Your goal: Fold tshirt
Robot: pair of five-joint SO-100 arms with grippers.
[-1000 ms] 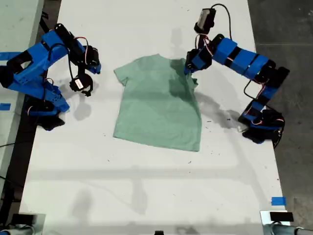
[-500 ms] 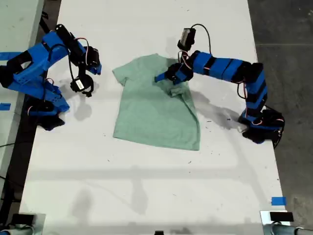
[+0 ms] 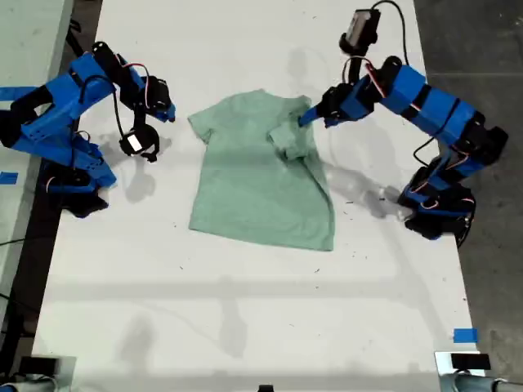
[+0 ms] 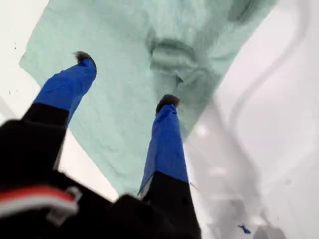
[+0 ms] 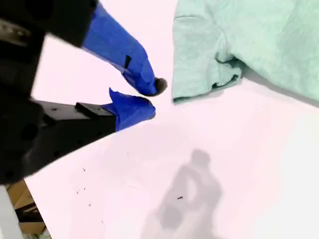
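The pale mint-green tshirt (image 3: 257, 175) lies flat on the white table, its collar end toward the far edge. Its sleeve (image 3: 291, 135) on the exterior view's right is folded inward onto the chest. My first gripper (image 3: 314, 115) hovers open just beside that folded sleeve; in the first wrist view its fingers (image 4: 124, 78) spread wide above the tshirt (image 4: 199, 30), holding nothing. My second gripper (image 3: 139, 144) hangs over bare table at the exterior view's left, a short way from the other sleeve (image 5: 199, 59), with its fingers (image 5: 153, 99) shut on nothing.
The white table (image 3: 245, 327) extends well toward the near edge. A strip of blue tape (image 3: 464, 335) marks the exterior view's lower right. Dark floor runs along the exterior view's right and another pale surface (image 3: 33, 41) lies at its left.
My first gripper carried the sleeve inward over the chest, let it go and drew back toward the exterior view's right. The sleeve now lies folded. The second arm barely shifted.
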